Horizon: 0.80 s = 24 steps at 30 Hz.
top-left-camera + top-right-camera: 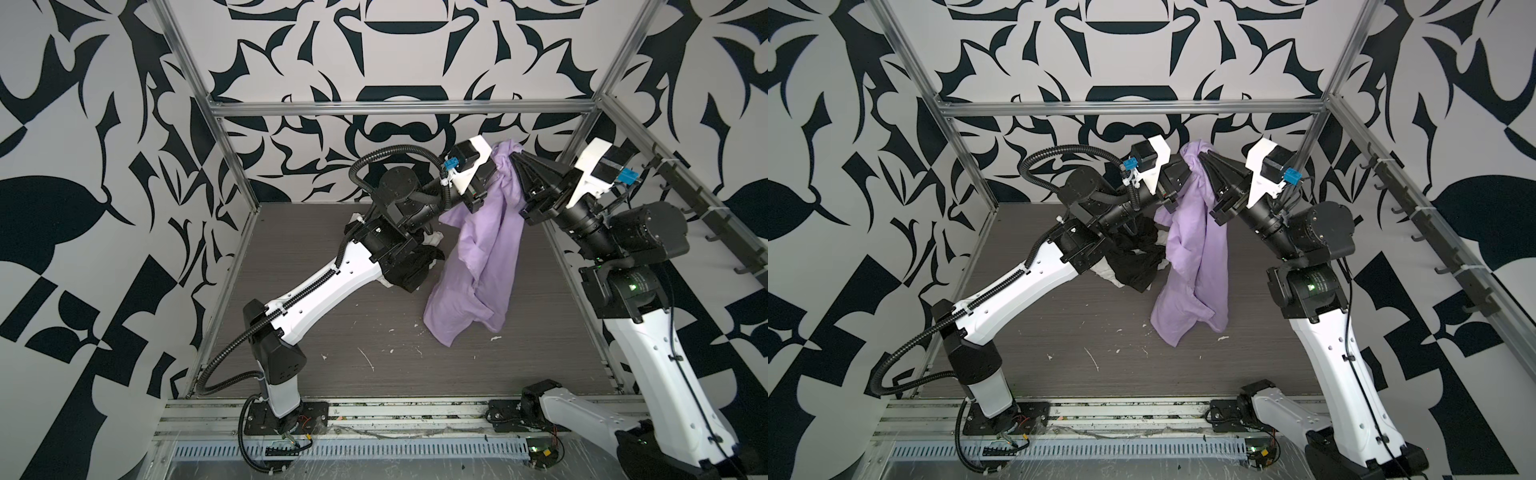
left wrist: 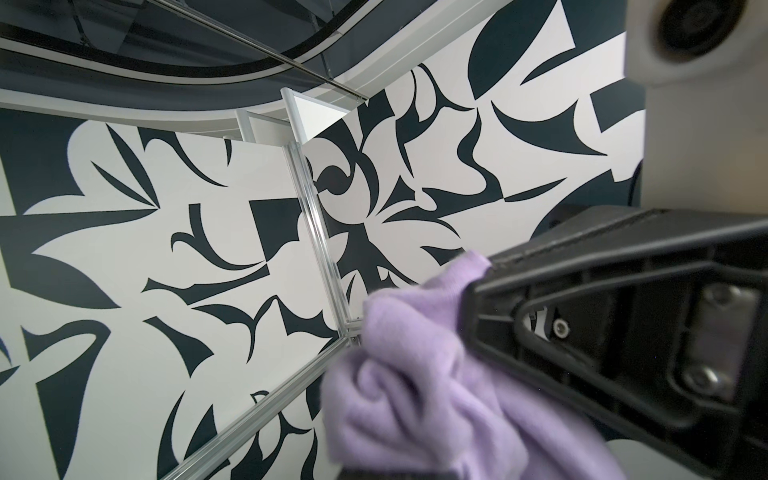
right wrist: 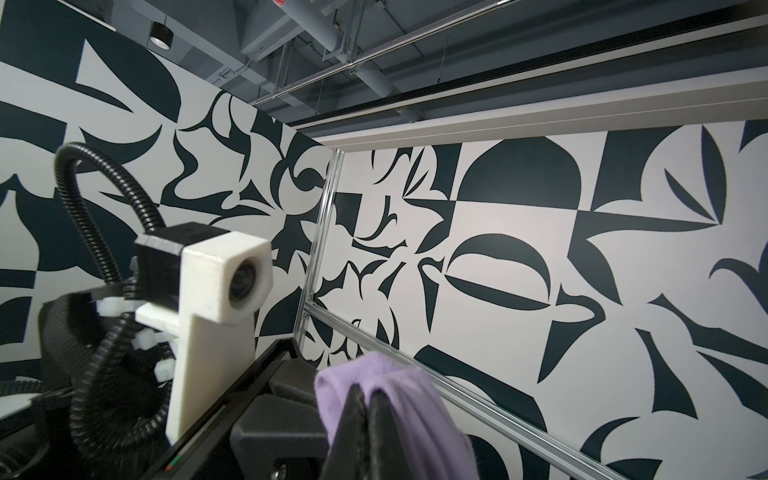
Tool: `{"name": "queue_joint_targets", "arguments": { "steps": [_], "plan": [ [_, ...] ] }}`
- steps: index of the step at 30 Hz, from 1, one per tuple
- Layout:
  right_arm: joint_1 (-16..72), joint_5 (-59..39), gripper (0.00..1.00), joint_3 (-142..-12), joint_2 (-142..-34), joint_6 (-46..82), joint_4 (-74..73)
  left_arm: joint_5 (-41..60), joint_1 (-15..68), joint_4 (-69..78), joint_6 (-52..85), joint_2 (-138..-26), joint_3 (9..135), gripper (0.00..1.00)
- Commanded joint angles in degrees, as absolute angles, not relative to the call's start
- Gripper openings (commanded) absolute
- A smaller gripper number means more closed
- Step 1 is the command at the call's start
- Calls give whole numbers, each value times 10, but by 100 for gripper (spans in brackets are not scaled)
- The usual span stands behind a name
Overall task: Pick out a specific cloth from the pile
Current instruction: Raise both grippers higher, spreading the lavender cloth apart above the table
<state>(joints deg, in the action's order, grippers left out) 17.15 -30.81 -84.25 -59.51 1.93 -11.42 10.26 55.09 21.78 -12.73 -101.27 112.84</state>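
Note:
The lavender cloth (image 1: pixel 478 249) (image 1: pixel 1192 249) hangs in a long drape from high near the back wall, and its lower end reaches the table right of the pile. Both grippers meet at its bunched top. My left gripper (image 1: pixel 494 168) (image 1: pixel 1185 166) is shut on the cloth, its fingertips buried in the fabric (image 2: pixel 415 395). My right gripper (image 1: pixel 517 158) (image 1: pixel 1202 157) (image 3: pixel 365 401) is shut on a fold of the cloth (image 3: pixel 399 386). The pile, a black garment (image 1: pixel 409 270) (image 1: pixel 1138 259) over a white one (image 1: pixel 1104 272), lies under my left forearm.
A grey wood-grain table (image 1: pixel 332 332) carries small white scraps. Metal frame posts and a back rail (image 1: pixel 395 109) box in the space. A rail of black hooks (image 1: pixel 685 203) runs along the right wall. My left wrist camera (image 3: pixel 224 282) sits close to my right gripper.

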Motion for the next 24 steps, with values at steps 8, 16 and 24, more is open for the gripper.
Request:
{"name": "queue_joint_targets", "arguments": {
  "steps": [8, 16, 24],
  "plan": [
    [250, -342, 0, -832, -581, 42, -97, 84, 572, 252, -154, -938, 1066, 0],
    [286, -346, 0, -820, -567, 55, -92, 78, 583, 239, -160, -868, 1001, 0],
    [394, -299, 0, -754, -569, 52, -99, 33, 584, 263, -158, -775, 862, 0]
  ]
}}
